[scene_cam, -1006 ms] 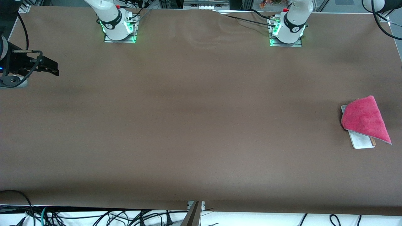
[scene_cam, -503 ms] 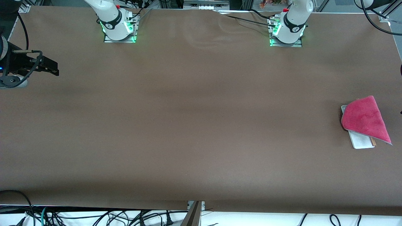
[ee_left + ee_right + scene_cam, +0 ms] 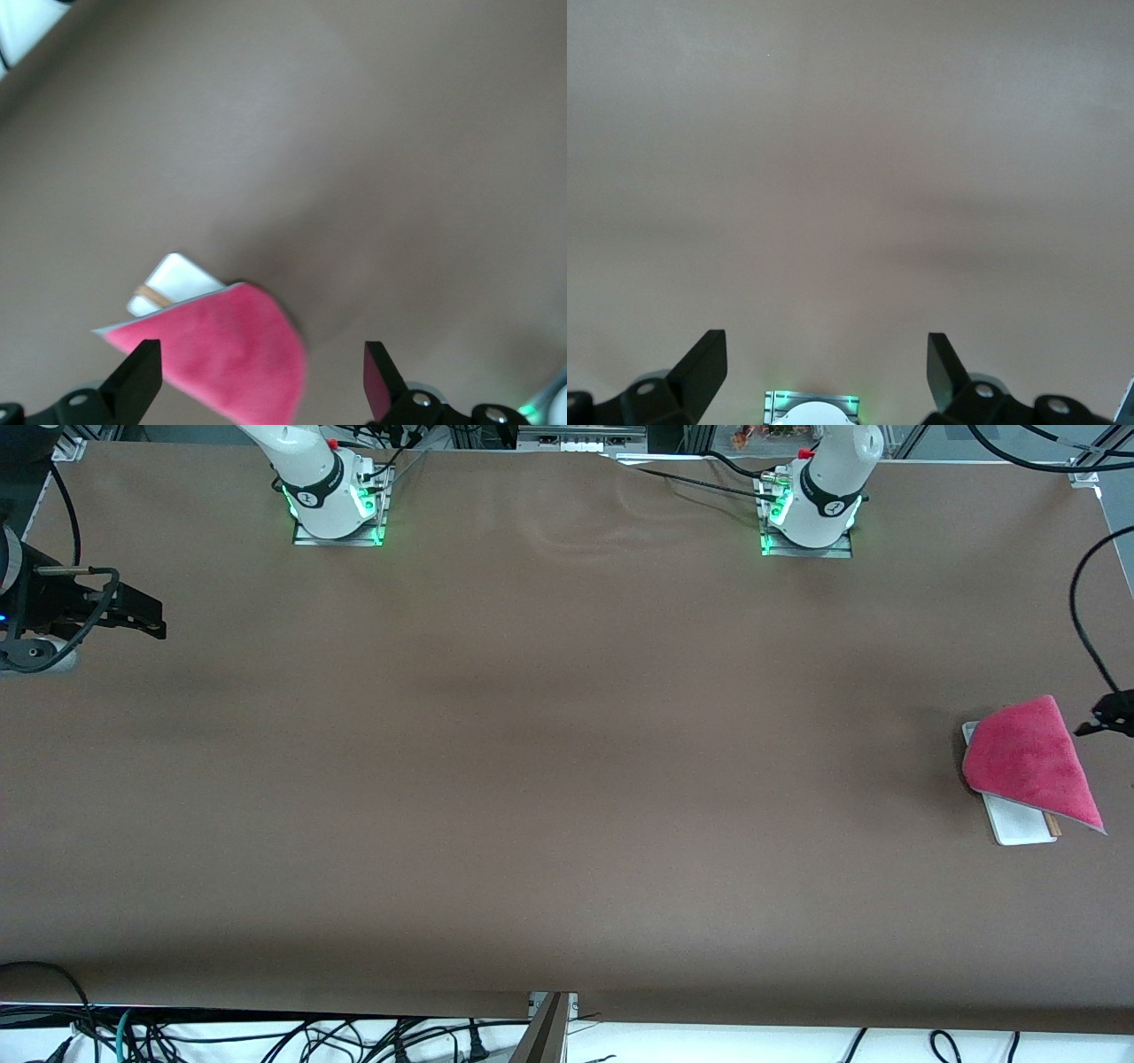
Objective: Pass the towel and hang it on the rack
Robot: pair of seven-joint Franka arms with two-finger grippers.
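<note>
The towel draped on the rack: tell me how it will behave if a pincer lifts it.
The towel looks fluffy and folded over the rack, so it would probably sag limply. It seems light; its pile should grip well. Pulling it might drag or tip the small rack.

Text: none readable in any view.
Arm bases (image 3: 337,491): dark collar marks, too small to read.
Towel (image 3: 1028,762), rack (image 3: 1019,824): no label shows.
</note>
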